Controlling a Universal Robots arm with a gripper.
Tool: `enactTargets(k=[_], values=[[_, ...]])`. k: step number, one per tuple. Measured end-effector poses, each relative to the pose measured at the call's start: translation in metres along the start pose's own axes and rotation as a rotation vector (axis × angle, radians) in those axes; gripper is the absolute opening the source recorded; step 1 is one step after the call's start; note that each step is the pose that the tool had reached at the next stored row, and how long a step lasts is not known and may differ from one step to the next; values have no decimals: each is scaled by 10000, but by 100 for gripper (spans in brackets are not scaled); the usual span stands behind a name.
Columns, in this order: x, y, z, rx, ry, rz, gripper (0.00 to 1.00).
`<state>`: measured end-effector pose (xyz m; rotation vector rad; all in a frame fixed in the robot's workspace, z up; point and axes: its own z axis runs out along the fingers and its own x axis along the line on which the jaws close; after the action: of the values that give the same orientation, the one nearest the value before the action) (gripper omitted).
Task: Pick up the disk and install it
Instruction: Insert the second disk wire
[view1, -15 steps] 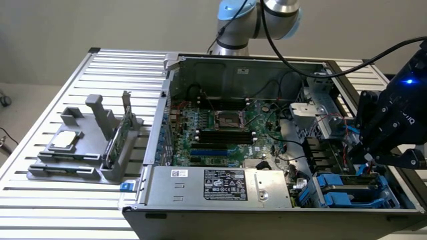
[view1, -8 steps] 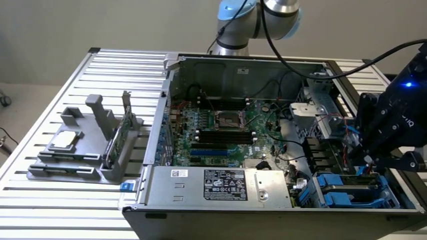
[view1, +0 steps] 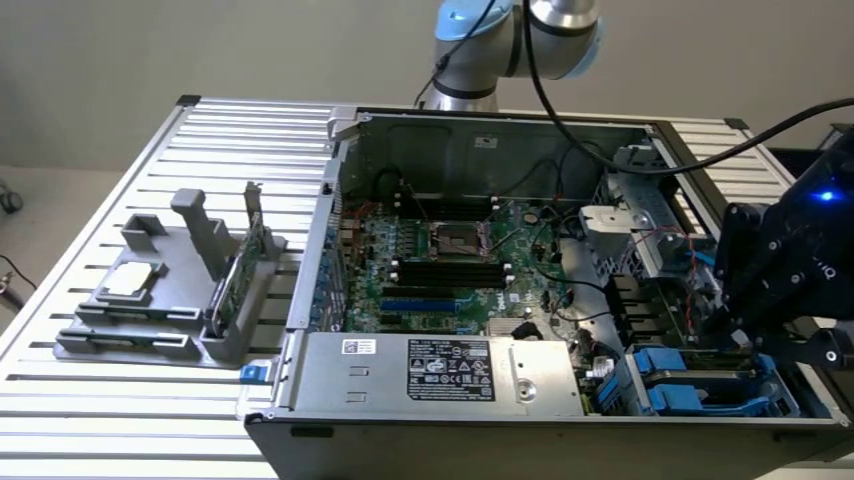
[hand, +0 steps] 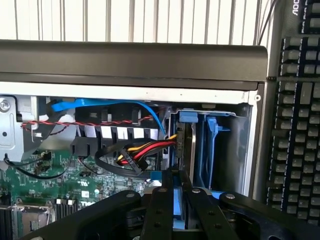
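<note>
1. The disk, a silver-grey rectangular hard drive in a bright blue plastic carrier (hand: 179, 216), shows in the wrist view as a narrow blue strip between the black gripper's (hand: 181, 200) two inner fingers (hand: 162, 210), seated in the drive bay below.
2. The jaws stand close together, nearly parallel, with that blue-edged disk in the bay below them; only a thin slice of it is visible, so its label and face cannot be made out.
3. In the exterior view the black gripper assembly (view1: 781, 280) hangs over the open computer case's corner at the exterior view's right, directly above the blue drive carriers (view1: 681, 385) seated in the bay.
4. In the wrist view the bay holds an upright blue carrier (hand: 210, 150) with a blue tab (hand: 189, 117) at its top edge, just beyond the fingertips.
5. A bundle of red, yellow and black power wires (hand: 145, 148) and a flat blue data cable (hand: 115, 107) run to the bay beside the disk.
6. The green motherboard (view1: 454, 265) lies on the case floor, with the silver power supply box (view1: 441, 372) along the near wall.
7. A grey plastic parts holder (view1: 180, 290) sits on the slatted metal table (view1: 80, 400), close beside the case, with a small square silver chip (view1: 131, 280) resting in it.
8. A black keyboard (hand: 295, 125) lies beside the case in the wrist view.
</note>
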<state>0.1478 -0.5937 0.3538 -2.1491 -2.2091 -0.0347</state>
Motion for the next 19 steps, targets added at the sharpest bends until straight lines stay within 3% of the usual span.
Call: enactTargets(k=[3,5,8,19], values=[[-34,0,33,-4,132,1,16],[-48,0,46,-9,316,-4,16],[-58,1,60,-15,480,9,16],[-135,22,100,-28,768,79,16]])
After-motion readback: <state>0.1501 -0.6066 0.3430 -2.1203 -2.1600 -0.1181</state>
